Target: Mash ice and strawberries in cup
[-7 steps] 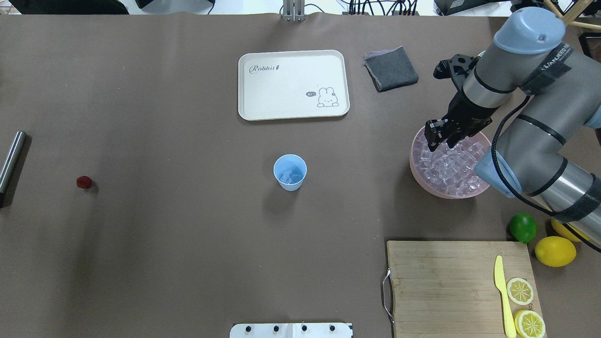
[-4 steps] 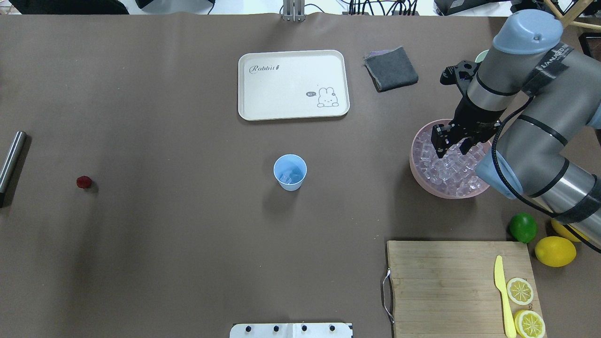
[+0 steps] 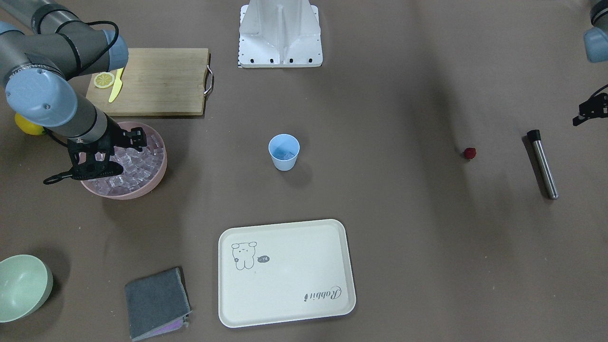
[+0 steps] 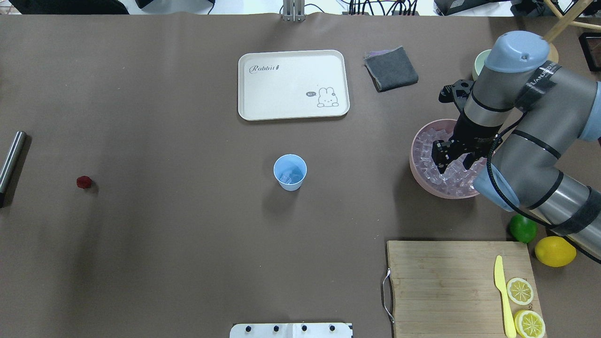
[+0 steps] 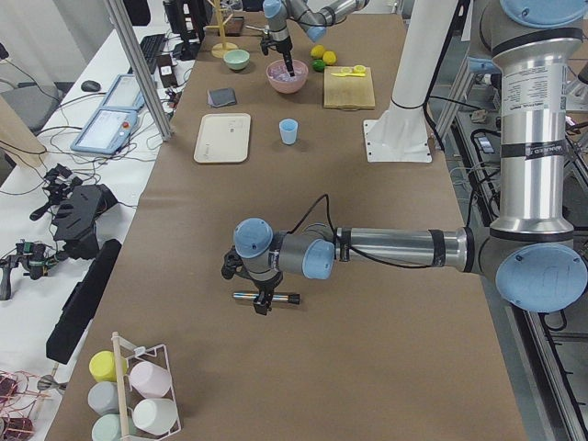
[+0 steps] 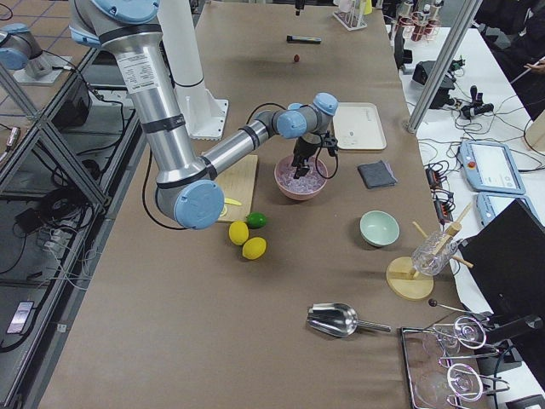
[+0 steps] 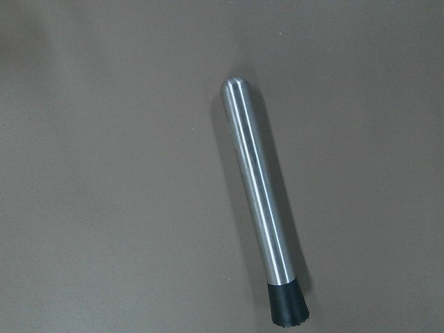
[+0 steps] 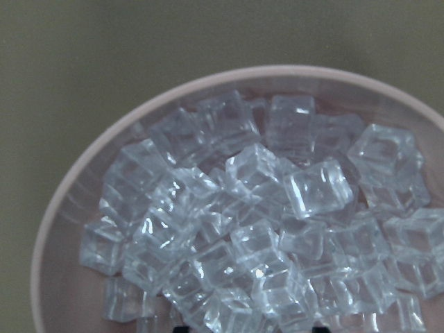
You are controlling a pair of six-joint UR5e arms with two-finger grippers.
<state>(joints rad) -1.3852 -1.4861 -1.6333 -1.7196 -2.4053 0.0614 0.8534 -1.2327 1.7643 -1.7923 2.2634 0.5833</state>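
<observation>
Six cams: two high, two end-on, two wrist.
Overhead looks fwd/down from behind robot (image 3: 280,35); front cam faces it, steep; both share cup (image 4: 290,172) & tray (image 4: 293,85). Side cams look along table (image 5: 303,386) from far. L wrist close over rod (image 7: 260,201); R wrist close over ice (image 8: 263,229).

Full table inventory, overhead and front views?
cup: one, light blue, table centre
ice: many, clear, heaped in pink bowl
pink bowl: one, robot's right side
strawberry: one, dark red, left side
metal rod: one, silver, far left
tray: one, cream, far centre
cloth: one, grey, beside tray
cutting board: one, wooden, near right
knife: one, yellow, on board
lemon slices: two, yellow, on board
lime: one, green, beside board
lemons: two, yellow, beside lime
green bowl: one, pale, far right
right gripper: open, low over the ice
left gripper: above the metal rod, state unclear
</observation>
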